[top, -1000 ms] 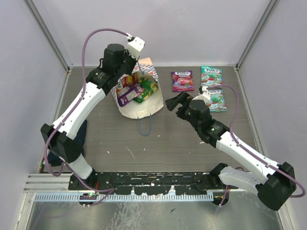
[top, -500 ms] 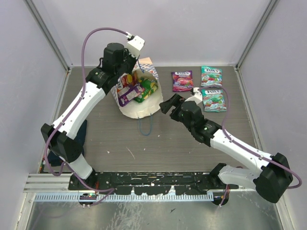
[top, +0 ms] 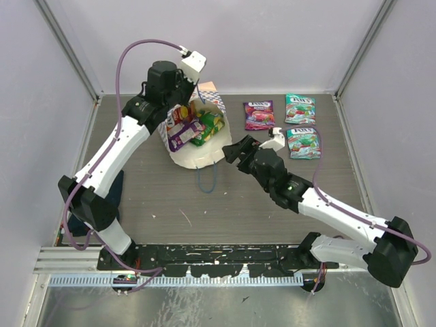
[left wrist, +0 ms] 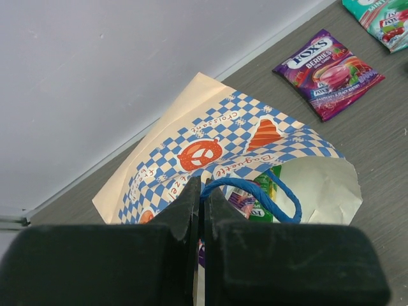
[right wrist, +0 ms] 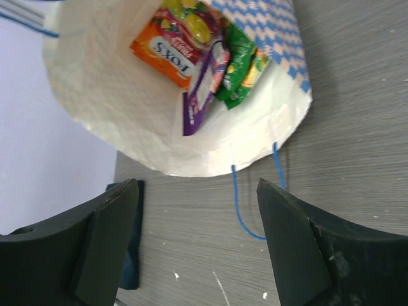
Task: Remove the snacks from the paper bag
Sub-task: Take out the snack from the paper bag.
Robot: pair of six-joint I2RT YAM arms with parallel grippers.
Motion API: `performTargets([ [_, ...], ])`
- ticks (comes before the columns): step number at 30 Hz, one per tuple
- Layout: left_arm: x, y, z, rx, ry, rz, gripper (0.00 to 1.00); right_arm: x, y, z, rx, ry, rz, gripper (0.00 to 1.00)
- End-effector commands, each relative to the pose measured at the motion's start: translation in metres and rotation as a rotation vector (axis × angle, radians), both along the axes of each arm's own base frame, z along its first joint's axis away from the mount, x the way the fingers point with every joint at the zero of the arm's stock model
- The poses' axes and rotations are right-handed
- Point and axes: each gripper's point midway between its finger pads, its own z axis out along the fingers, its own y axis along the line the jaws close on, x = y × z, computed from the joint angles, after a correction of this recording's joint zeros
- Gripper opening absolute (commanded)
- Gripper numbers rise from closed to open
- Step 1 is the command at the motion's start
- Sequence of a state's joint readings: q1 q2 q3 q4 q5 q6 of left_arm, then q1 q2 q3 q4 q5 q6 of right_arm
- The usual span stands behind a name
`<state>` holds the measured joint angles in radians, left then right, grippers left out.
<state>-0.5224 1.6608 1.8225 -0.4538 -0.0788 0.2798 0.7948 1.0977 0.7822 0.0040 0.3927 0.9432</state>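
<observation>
The paper bag (top: 199, 155) lies on its side at the back left, mouth toward the front, with orange, purple and green snacks (top: 193, 127) inside. My left gripper (top: 192, 96) is shut on the bag's blue cord handle (left wrist: 255, 193) and holds the upper side up. My right gripper (top: 235, 149) is open and empty, just right of the bag's mouth. In the right wrist view the bag (right wrist: 127, 121) shows its snacks (right wrist: 197, 57), and its lower handle (right wrist: 245, 210) lies on the table between my fingers (right wrist: 105, 242). Three snacks lie out: purple (top: 259, 114), teal (top: 300, 107) and teal (top: 304, 141).
A dark blue folded cloth (top: 114, 191) lies at the left by the left arm's base, also seen in the right wrist view (right wrist: 131, 248). Grey walls close in the table at the back and both sides.
My right gripper has moved left from beside the teal packets toward the bag's mouth. The left gripper and the bag have stayed in place.
</observation>
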Motion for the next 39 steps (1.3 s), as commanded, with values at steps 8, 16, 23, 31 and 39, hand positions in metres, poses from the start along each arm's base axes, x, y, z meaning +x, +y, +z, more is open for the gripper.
performTargets([
  [8,-0.018,-0.027,0.05,-0.049,-0.12,-0.092,0.0,-0.015,0.055,0.031,0.396,-0.149,-0.026,0.82],
  [16,-0.027,-0.029,0.051,-0.031,-0.122,-0.111,0.0,0.009,0.091,0.019,0.434,-0.154,-0.028,0.82],
  [23,-0.03,-0.03,0.049,-0.008,-0.127,-0.125,0.0,0.06,0.102,-0.038,0.294,0.013,-0.052,0.83],
  [31,-0.03,-0.031,0.049,-0.001,-0.126,-0.128,0.0,0.114,0.144,-0.106,0.22,0.185,0.095,0.74],
  [39,-0.027,-0.03,0.046,0.015,-0.127,-0.118,0.0,0.144,0.18,-0.13,0.18,0.216,0.129,0.7],
])
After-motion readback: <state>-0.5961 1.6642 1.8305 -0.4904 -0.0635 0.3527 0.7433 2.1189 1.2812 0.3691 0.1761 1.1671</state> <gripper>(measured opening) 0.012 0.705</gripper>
